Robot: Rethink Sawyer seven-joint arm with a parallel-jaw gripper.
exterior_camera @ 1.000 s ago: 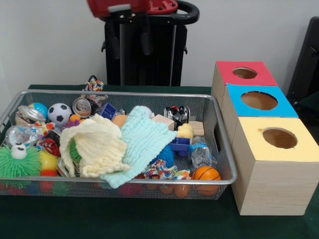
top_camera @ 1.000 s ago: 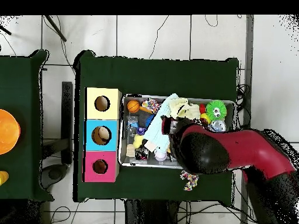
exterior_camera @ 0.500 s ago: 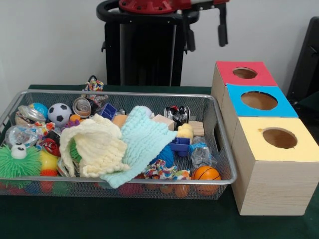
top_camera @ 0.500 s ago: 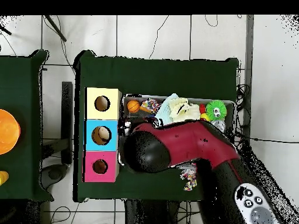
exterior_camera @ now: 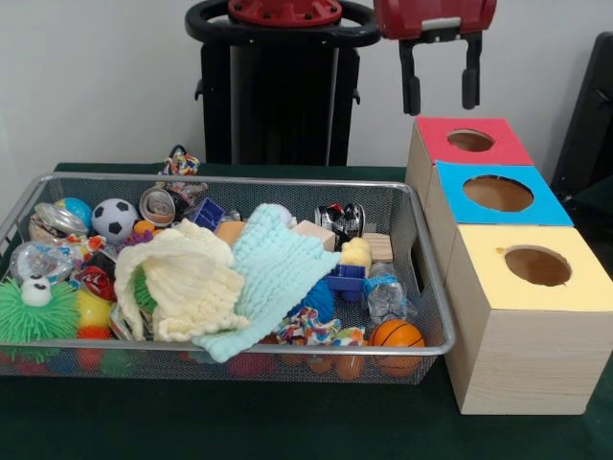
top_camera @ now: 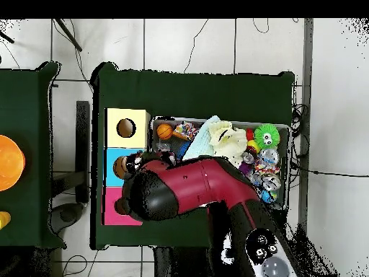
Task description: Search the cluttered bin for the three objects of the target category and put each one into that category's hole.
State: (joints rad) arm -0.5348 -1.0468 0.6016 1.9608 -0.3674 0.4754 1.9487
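Note:
The bin (exterior_camera: 239,180) is a silver wire-mesh basket packed with toys, with a cream knit cloth (exterior_camera: 187,278) and a mint knit cloth (exterior_camera: 273,273) lying on top. The hole (exterior_camera: 470,140) is in the red top of the farthest wooden box (exterior_camera: 436,144). My gripper (exterior_camera: 441,96) hangs from the top edge, open and empty, its two black fingers (exterior_camera: 410,84) high above the blue box, in front of the hole. In the overhead view my arm (top_camera: 180,195) covers the red box (top_camera: 110,213) and hides the hole and the gripper.
A blue-topped box (exterior_camera: 498,195) and a yellow-topped box (exterior_camera: 536,266) stand in front of the red one, right of the bin. The bin holds a soccer ball (exterior_camera: 114,218), a green spiky ball (exterior_camera: 36,311) and a small basketball (exterior_camera: 396,333). A rope toy (exterior_camera: 179,163) lies behind it.
My arm has swung from over the bin to the right in the front view and now sits above the red box. The gripper has come into view. The bin's contents have not moved.

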